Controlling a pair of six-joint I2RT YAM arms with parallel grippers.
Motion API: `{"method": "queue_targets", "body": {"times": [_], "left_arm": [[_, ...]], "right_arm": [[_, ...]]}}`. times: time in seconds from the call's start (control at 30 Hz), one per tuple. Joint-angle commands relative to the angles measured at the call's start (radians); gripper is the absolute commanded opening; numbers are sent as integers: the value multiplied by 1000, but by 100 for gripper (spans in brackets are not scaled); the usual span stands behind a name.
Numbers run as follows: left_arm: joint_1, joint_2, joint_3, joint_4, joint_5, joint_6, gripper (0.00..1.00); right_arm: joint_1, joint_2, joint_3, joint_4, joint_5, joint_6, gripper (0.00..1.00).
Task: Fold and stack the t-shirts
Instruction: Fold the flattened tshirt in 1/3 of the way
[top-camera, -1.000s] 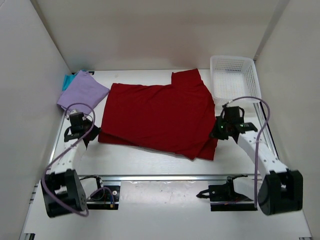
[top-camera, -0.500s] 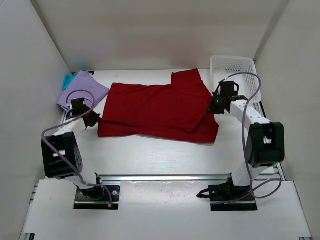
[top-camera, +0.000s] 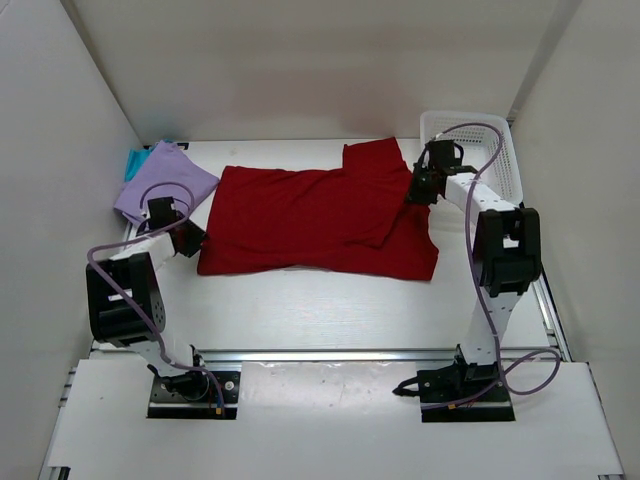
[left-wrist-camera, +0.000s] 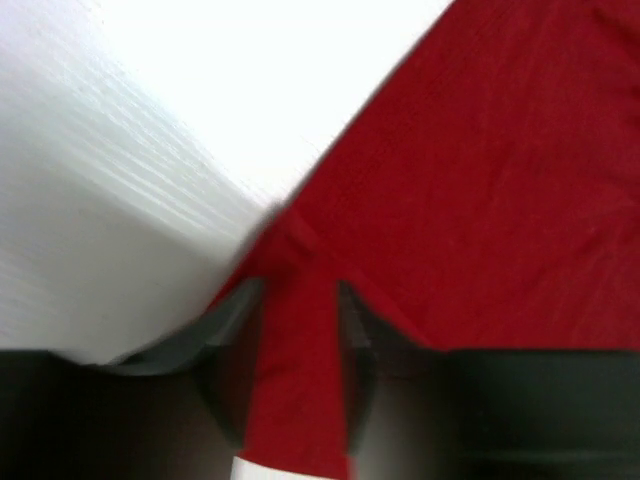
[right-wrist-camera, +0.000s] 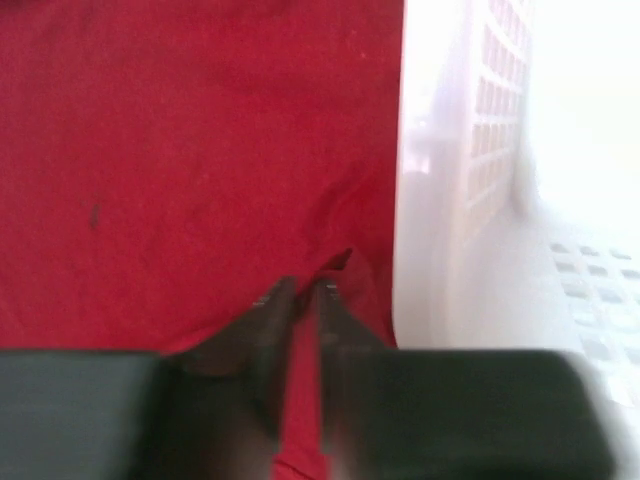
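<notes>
Both hands have carried the red t-shirt (top-camera: 320, 222) hem away from the table's near edge; left hand (left-wrist-camera: 298, 345) is open and right hand (right-wrist-camera: 298, 330) pinches cloth, completing the fold.

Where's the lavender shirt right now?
In the top view the lavender shirt lies bunched at the table's far-left corner, over a teal shirt, just left of the spread red shirt and beyond the left gripper.

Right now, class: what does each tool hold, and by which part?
Only the right tool holds the red t-shirt: left tool is open at its left edge, right tool pinches its right edge beside the basket.
</notes>
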Motion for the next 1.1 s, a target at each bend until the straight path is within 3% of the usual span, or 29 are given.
{"method": "queue_targets", "body": {"times": [0.0,0.07,0.13,0.17,0.23,0.37,0.53,0.67,0.77,0.9,1.03,1.07], "left_arm": [[14,-101,14,8,45,8,50],[11,-167,-27,-12,43,28,59],[-4,-241,-81,-13,40,42,60],[-12,-294,-139,-9,42,34,58],[-16,-370,-234,17,48,24,50],[-1,-459,-403,43,97,-8,40],[71,-488,-483,86,128,-38,42],[65,-485,-508,140,89,-76,52],[63,-386,-486,181,117,-105,53],[57,-297,-457,223,124,-113,47],[39,-246,-433,246,106,-110,32],[39,-234,-433,250,102,-122,28]], "right_arm": [[9,-21,48,-5,28,-18,17],[20,-104,13,32,32,-9,25],[24,-195,-103,88,48,28,41],[27,-257,-140,128,52,46,44],[31,-378,-340,206,29,118,39],[79,-639,-745,459,-8,262,0],[138,-852,-1025,474,123,303,0],[28,-1026,-1188,477,135,313,22],[-51,-1029,-1216,475,112,278,36],[-69,-947,-1216,529,106,261,41],[-83,-824,-1193,581,88,250,40],[-83,-810,-1187,598,69,260,34]]}}
